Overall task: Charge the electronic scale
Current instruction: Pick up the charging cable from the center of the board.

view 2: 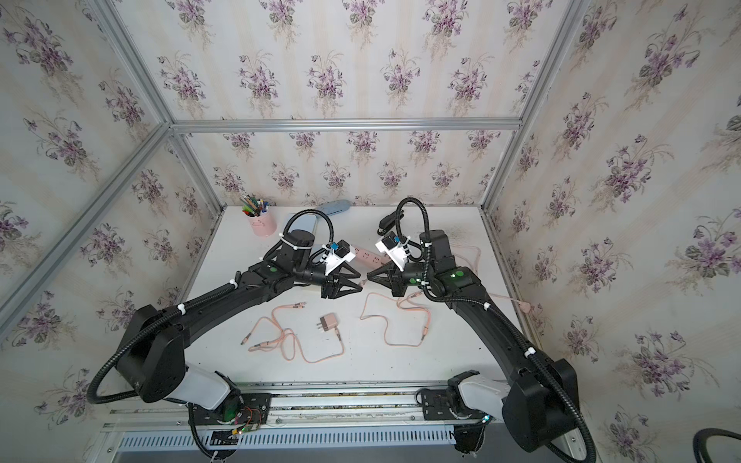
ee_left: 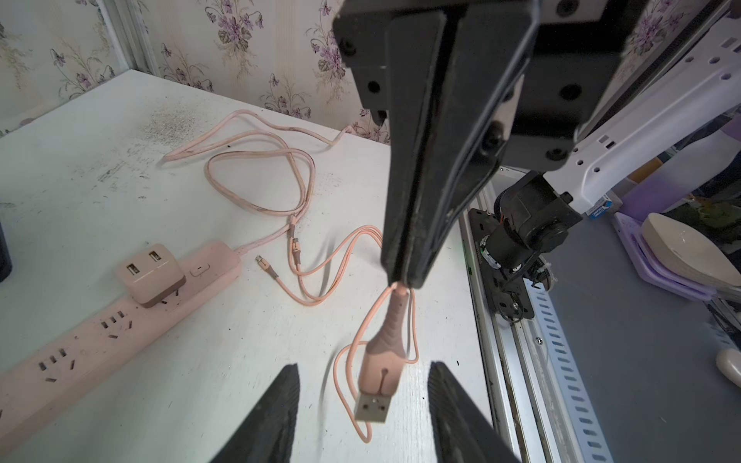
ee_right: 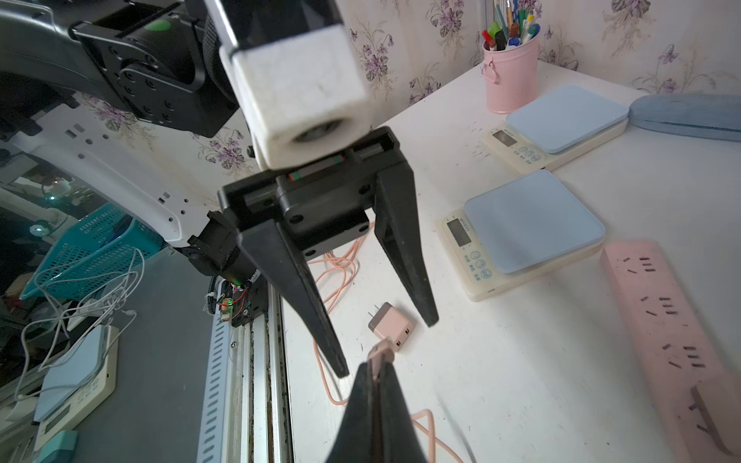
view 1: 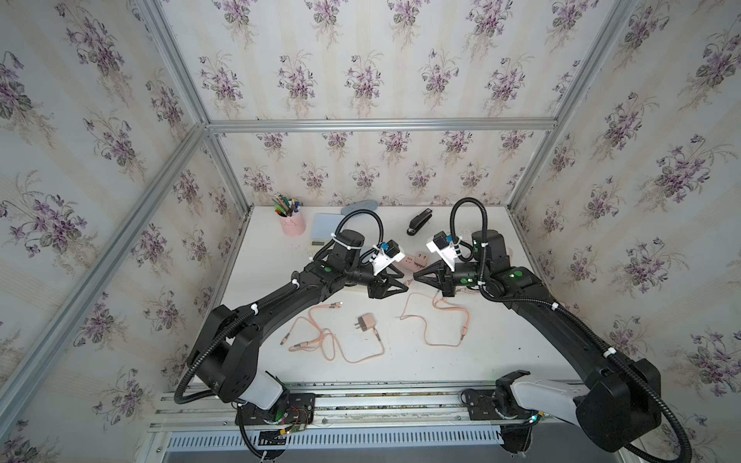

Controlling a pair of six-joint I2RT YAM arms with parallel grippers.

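Note:
My right gripper (ee_right: 379,364) is shut on a pink charging cable (view 1: 435,320), just behind its USB plug (ee_left: 375,385). The plug hangs above the table between the spread fingers of my left gripper (ee_left: 365,365), which is open and not touching it. Both grippers meet tip to tip over the table's middle in both top views. Two electronic scales, each with a blue top and a cream body, stand on the table: one nearer (ee_right: 533,224), one behind it (ee_right: 565,116). My left arm hides most of them in the top views.
A pink power strip (ee_left: 100,332) carries a plugged-in USB adapter (ee_left: 150,274). A loose adapter (view 1: 367,322) with a second pink cable (view 1: 320,340) lies near the front. At the back stand a pink pen cup (view 1: 292,224), a stapler (view 1: 419,220) and a blue case (view 1: 359,208).

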